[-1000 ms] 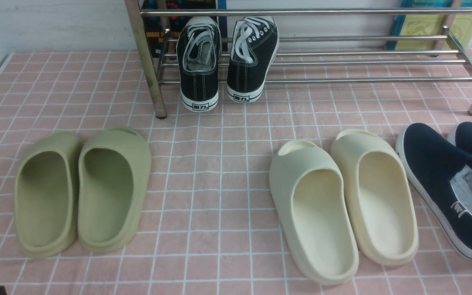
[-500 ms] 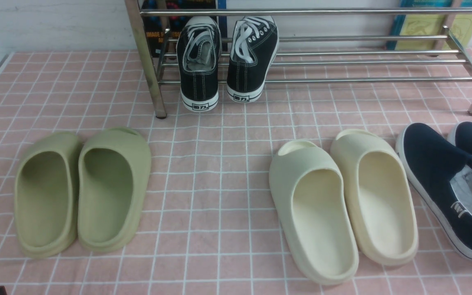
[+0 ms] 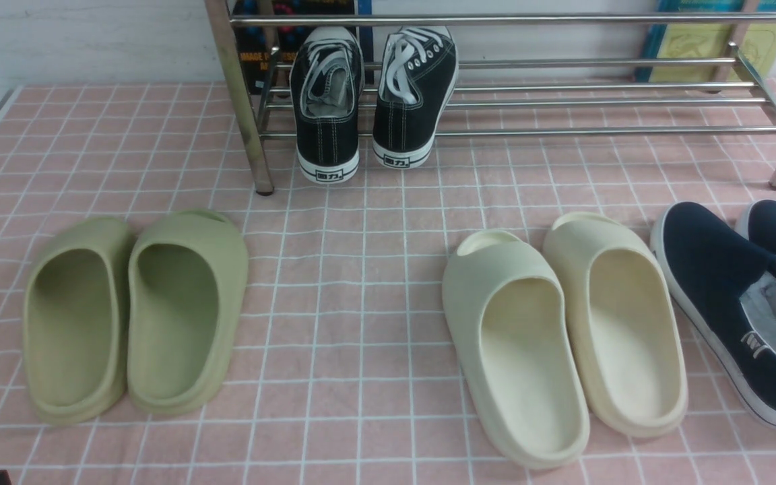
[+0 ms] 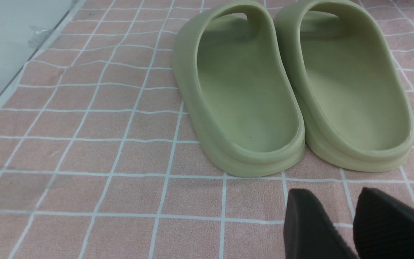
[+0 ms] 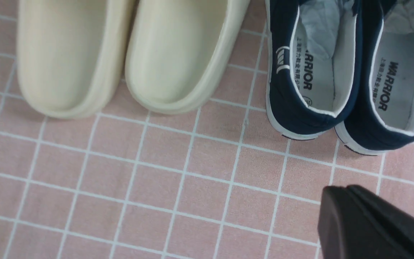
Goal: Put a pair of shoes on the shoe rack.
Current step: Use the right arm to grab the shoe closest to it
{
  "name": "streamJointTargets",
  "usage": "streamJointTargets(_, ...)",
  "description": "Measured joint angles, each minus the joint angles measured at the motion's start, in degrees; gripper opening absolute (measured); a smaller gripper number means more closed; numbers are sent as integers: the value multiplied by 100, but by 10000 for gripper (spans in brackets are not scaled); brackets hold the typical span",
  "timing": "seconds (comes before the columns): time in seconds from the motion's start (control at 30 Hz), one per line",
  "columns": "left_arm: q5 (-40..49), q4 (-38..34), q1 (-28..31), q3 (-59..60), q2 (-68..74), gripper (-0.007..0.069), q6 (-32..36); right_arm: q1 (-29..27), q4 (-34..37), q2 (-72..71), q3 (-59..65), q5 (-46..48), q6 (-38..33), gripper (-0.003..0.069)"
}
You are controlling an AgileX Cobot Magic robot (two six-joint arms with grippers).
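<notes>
Shoe rack [image 3: 597, 102] bars free right of black sneakers [image 3: 327, 128], cream slides [image 3: 516, 350] crowding navy shoes [image 3: 718, 269] leftward, bare cloth [image 3: 347, 303] mid-table

Shoe rack [image 3: 597, 102] runs along the table's [image 3: 361, 269] far edge, lace-up sneakers [image 3: 329, 128] on its left end. Left slides [image 3: 179, 316] near the front-left corner; right slides [image 3: 516, 350] right of centre, slip-on shoes [image 3: 718, 283] just beside them at the right edge.

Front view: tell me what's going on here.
Nothing is being handled right now. The navy slip-on shoes sit on the pink checked cloth at the right, not yet on the shoe rack, where only black sneakers rest. The right gripper is shut and empty, just short of the navy heels. The left gripper hovers open and empty near the heels of the green slides. Cream slides lie between.
</notes>
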Motion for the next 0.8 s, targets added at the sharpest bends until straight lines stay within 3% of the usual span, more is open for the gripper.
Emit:
streamJointTargets(0.1,0,0,0,0,0,237,0,266,-283,587,-119,-32,122,1)
streamJointTargets(0.27,0,0,0,0,0,237,0,603,-859,1797,-283,-286,595,139)
streamJointTargets(0.3,0,0,0,0,0,237,0,623,-954,2226,-316,-483,662,230)
streamJointTargets(0.33,0,0,0,0,0,237,0,623,-954,2226,-316,-483,668,241)
streamJointTargets(0.4,0,0,0,0,0,237,0,623,-1001,2841,-335,-935,694,371)
streamJointTargets(0.5,0,0,0,0,0,237,0,623,-1038,3439,-353,-1457,694,471)
streamJointTargets(0.63,0,0,0,0,0,237,0,623,-1097,4069,-363,-1848,655,465)
streamJointTargets(0.7,0,0,0,0,0,237,0,623,-1097,4311,-365,-1910,620,398)
streamJointTargets(0.8,2,0,0,0,0,237,0,623,-1097,4512,-371,-1915,608,197)
